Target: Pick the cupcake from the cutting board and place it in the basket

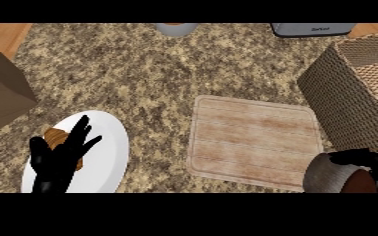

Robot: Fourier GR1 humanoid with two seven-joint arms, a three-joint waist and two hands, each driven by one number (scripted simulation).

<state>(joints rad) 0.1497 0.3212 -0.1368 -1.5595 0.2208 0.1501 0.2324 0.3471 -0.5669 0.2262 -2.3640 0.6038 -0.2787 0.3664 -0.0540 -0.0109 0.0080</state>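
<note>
Brown and rounded, what may be the cupcake (359,184) is showing in its grey wrapper at the lower right edge of the frame, largely visible by the right hand (353,157), whose dark fingers are curling over it just off the bare wooden cutting board (255,140). Right of the board, the woven basket (347,92) is being cut off by the frame edge. At lower left, the left hand (59,160) is resting with fingers straight and spread over a white plate (107,152), partly covering a brown item (55,136).
</note>
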